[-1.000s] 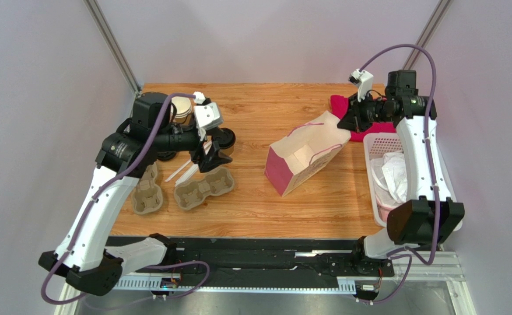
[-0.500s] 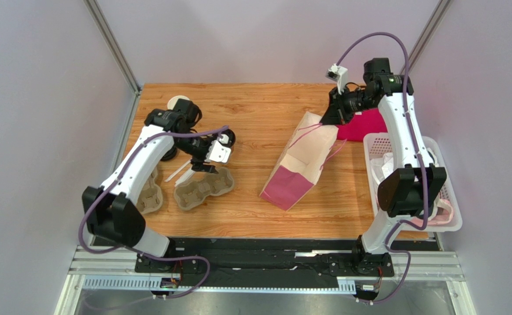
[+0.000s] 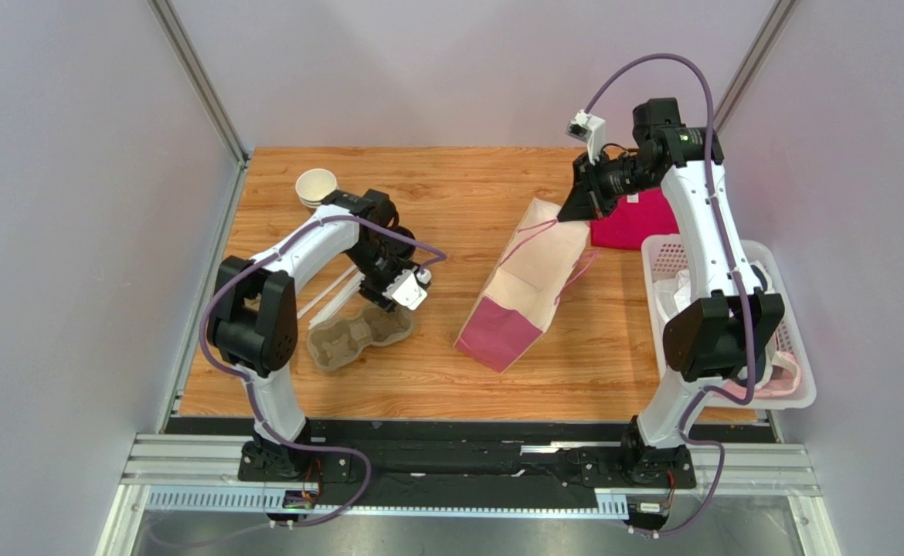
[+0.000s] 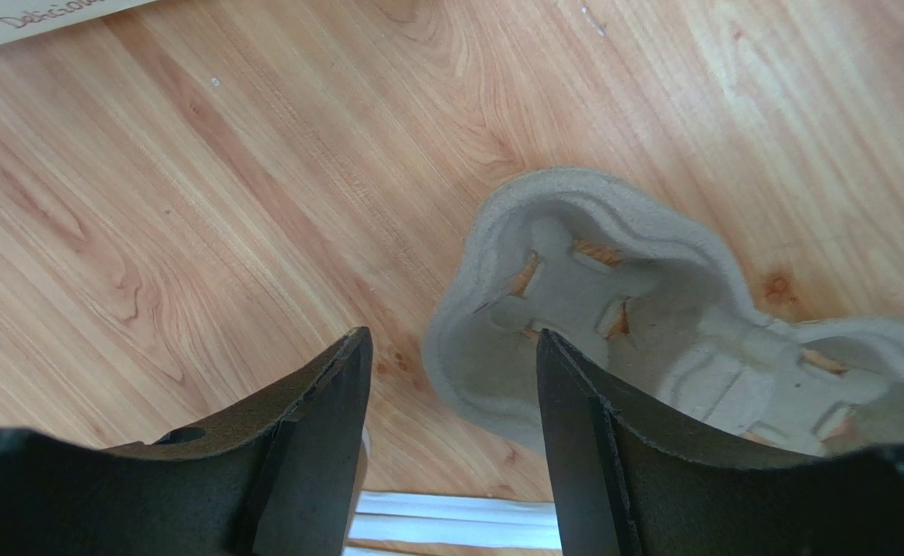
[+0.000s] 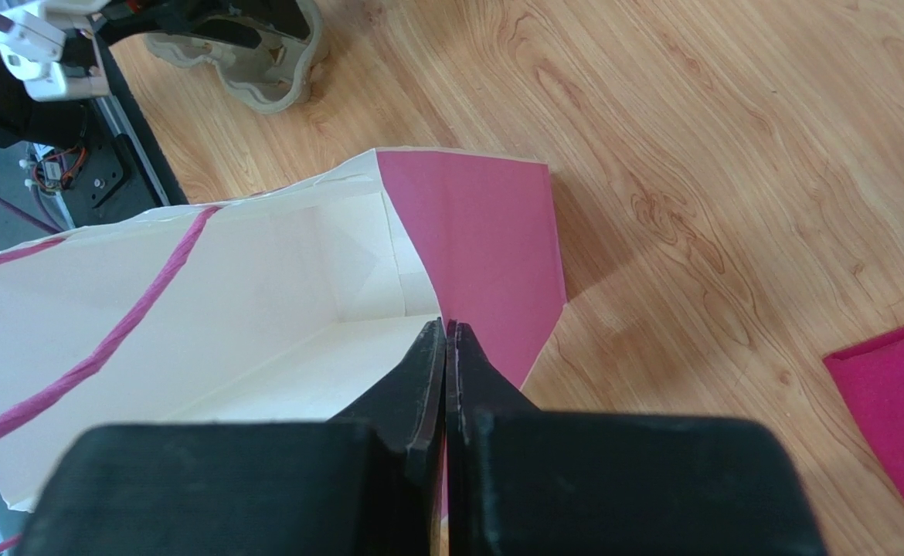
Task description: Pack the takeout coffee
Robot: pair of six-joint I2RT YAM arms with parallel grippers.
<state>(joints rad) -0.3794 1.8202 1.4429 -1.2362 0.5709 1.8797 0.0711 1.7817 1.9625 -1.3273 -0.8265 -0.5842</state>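
The left hand, jaws apart, was set astride the carrier rim; the right hand was clamped on the bag edge. Carrier pickup was judged under way, with a rim pinch due next. The cup was seen untouched, far-left on the surface.

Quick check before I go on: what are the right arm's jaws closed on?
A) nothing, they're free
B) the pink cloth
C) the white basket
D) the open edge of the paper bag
D: in the right wrist view the jaws are pressed together on the rim of the paper bag, and the overhead view has them at the bag's open end.
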